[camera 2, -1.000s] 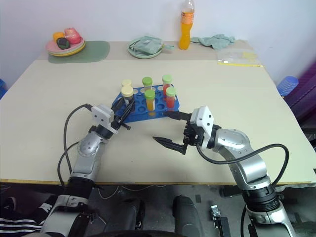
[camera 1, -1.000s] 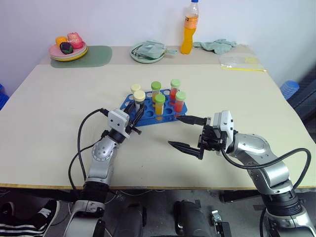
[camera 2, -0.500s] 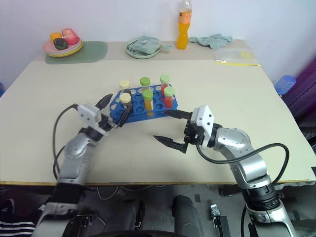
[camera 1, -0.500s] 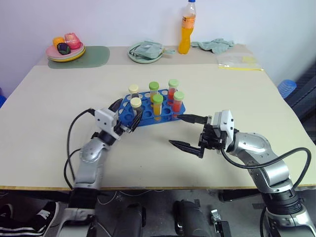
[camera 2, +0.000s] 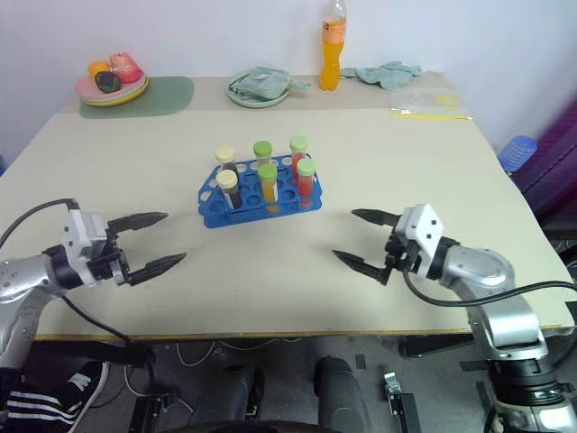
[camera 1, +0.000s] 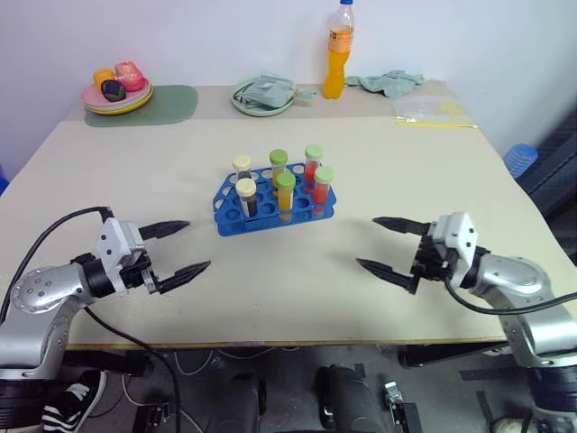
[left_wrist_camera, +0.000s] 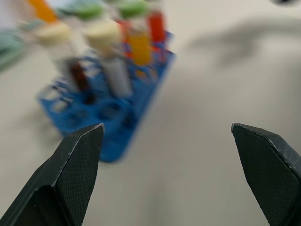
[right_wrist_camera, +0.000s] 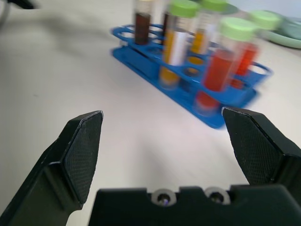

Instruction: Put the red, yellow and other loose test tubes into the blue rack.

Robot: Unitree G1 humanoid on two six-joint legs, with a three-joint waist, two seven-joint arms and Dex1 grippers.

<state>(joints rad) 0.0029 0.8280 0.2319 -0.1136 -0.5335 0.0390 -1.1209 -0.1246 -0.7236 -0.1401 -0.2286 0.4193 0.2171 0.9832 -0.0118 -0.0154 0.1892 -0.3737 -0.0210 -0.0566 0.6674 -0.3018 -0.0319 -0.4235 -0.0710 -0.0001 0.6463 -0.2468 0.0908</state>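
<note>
The blue rack (camera 1: 275, 203) sits near the middle of the big pale table (camera 1: 433, 171); six test tubes stand up straight in its holes; two have cream caps (camera 1: 245, 188) and dark stuff inside, two have green caps and yellow liquid (camera 1: 286, 193), and two have green caps and red liquid (camera 1: 325, 187); I see no tube lying loose on the table.

The left gripper (camera 1: 178, 248) is low over the table near the front edge, on the robot's left, well apart from the rack; its two black fingers (left_wrist_camera: 77, 160) are spread wide and hold nothing; they point toward the rack.

The right gripper (camera 1: 389, 245) is on the other side, also near the front edge and well apart from the rack; its fingers (right_wrist_camera: 82, 146) are spread wide too, with nothing between them; it points in toward the rack as well.

At the far side of the table stands a tall orange drink bottle (camera 1: 340, 50); beside it lies a green cloth (camera 1: 389, 82); a plate (camera 1: 264, 95) holds a folded cloth; at the far left corner a green mat (camera 1: 153, 104) carries a stack of plates with toy food (camera 1: 117, 88); a clear bag (camera 1: 430, 112) lies at the far right.
</note>
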